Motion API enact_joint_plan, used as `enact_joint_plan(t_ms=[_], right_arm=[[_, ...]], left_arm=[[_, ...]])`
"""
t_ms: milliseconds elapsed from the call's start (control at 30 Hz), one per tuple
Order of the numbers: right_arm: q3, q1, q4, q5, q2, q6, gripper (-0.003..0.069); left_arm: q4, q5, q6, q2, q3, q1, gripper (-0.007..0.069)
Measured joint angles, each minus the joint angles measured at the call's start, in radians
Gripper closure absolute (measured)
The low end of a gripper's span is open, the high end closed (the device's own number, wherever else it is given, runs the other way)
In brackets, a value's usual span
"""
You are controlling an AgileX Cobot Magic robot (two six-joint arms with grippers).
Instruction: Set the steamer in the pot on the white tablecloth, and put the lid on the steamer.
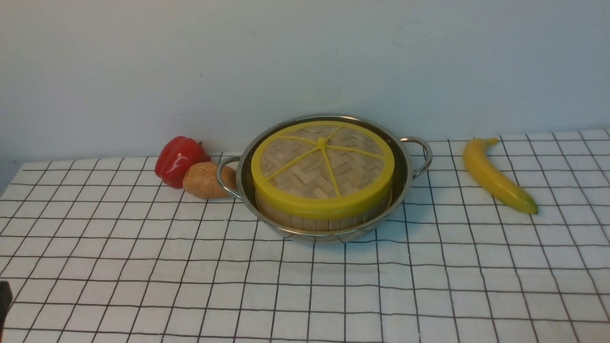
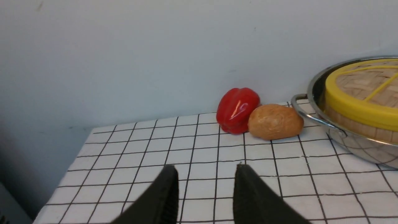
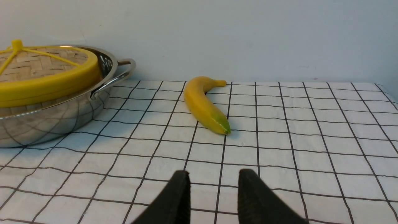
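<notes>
Moving the left gripper point(image 2: 205, 168) now, its jaws apart with nothing between them, carries a risk of collision at the left of the white tablecloth point(image 1: 119, 247). A low sweep towards the pot may strike the red pepper point(image 1: 178, 159) near the back edge, or the potato point(image 1: 205, 181) just beside the pot's left handle point(image 1: 220, 174). The potato may then be pushed against the handle; whether the two already touch cannot be confirmed.

The pot point(image 1: 329, 234) stands near the middle of the back edge. The steamer point(image 1: 324, 223) sits inside it, and the lid point(image 1: 305, 166) covers the steamer. Placement appears complete; the likely remaining fault is disturbance. A finger catching the lid's knob point(image 1: 322, 142) may lift or tilt the lid; a finger hooking the right handle point(image 1: 430, 159) may drag the whole stack. The lid's seating at the far side is poorly shown, so a slight gap there is possible.

Towards the right edge, the banana point(image 1: 498, 181) may roll if clipped by the right gripper point(image 3: 214, 172), which is likewise open and unloaded.
</notes>
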Motion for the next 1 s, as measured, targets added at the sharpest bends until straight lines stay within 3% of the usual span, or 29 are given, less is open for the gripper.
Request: enact_joint_plan(t_ms=[733, 833, 933, 1000], right_arm=[[0.000, 0.000, 0.000, 0.000, 0.000, 0.000, 0.0419], [0.000, 0.000, 0.000, 0.000, 0.000, 0.000, 0.0419], [0.000, 0.000, 0.000, 0.000, 0.000, 0.000, 0.0419], [0.000, 0.000, 0.000, 0.000, 0.000, 0.000, 0.0419]], left_arm=[[0.018, 0.081, -0.011, -0.134, 0.127, 0.008, 0.0382], [0.082, 0.087, -0.086, -0.154, 0.151, 0.008, 0.0382], [0.212, 0.088, -0.284, -0.160, 0.203, 0.008, 0.0382], [0.255, 0.086, -0.347, -0.160, 0.211, 0.008, 0.0382]])
